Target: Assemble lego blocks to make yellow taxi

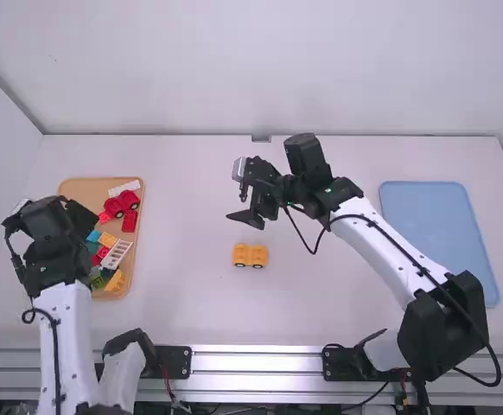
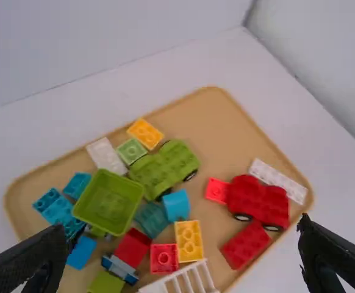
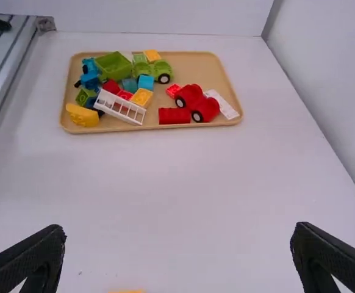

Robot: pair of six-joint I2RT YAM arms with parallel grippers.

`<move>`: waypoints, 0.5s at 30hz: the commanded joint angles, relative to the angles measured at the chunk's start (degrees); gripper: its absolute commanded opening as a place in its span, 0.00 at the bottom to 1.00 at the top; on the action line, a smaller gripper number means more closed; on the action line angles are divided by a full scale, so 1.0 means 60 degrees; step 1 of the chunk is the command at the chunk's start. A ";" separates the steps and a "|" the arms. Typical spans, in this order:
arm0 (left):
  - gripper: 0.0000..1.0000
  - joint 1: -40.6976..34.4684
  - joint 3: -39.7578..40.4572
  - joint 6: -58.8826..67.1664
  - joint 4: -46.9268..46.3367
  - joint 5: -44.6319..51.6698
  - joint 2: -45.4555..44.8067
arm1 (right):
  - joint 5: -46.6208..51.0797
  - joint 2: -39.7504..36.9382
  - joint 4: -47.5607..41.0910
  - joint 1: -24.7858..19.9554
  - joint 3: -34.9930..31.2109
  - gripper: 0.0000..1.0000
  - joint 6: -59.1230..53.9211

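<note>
Yellow and on wheels, the little car (image 1: pixel 251 255) sits out near the middle of the tabletop (image 1: pixel 338 303) in the high view. It could roll off if the right gripper (image 1: pixel 238 206), with its fingers apart, bumped it from the side. The left arm (image 1: pixel 63 320) hides the left side of the tray (image 1: pixel 137 238).

In the left wrist view, the left gripper (image 2: pixel 183 224) has its fingers wide apart too. The yellow brick (image 2: pixel 189 241) by the tray's right edge is squashed in beside the red brick (image 2: pixel 163 258), so a fat finger could knock both. Another yellow brick (image 2: pixel 145 133) is by the left edge, and the white rack (image 2: pixel 180 282) is cut off.

In the right wrist view, the bumpy yellow piece (image 3: pixel 83 115) is at the tray's front left corner. It could slip, because its shape looks hard to grab. I can't tell its underside. Just a bit of the car peeks in.
</note>
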 commanded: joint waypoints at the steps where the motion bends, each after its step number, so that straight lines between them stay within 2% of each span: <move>1: 0.99 0.0430 0.0499 0.0302 -0.0066 0.1100 0.0969 | 0.0466 -0.0299 0.0076 0.0135 -0.0036 0.98 0.0036; 5: 0.99 0.0525 0.1359 0.0331 -0.0718 0.1938 0.2463 | 0.0823 -0.0299 0.0222 0.0259 -0.0036 0.99 0.0040; 13: 1.00 0.0419 0.3639 0.0113 -0.2659 0.2189 0.6178 | 0.1005 -0.0299 0.0291 0.0291 -0.0036 0.99 0.0036; 15: 0.95 0.0419 0.4167 -0.0040 -0.2947 0.2182 0.7180 | 0.0984 -0.0299 0.0291 0.0302 -0.0036 0.99 0.0040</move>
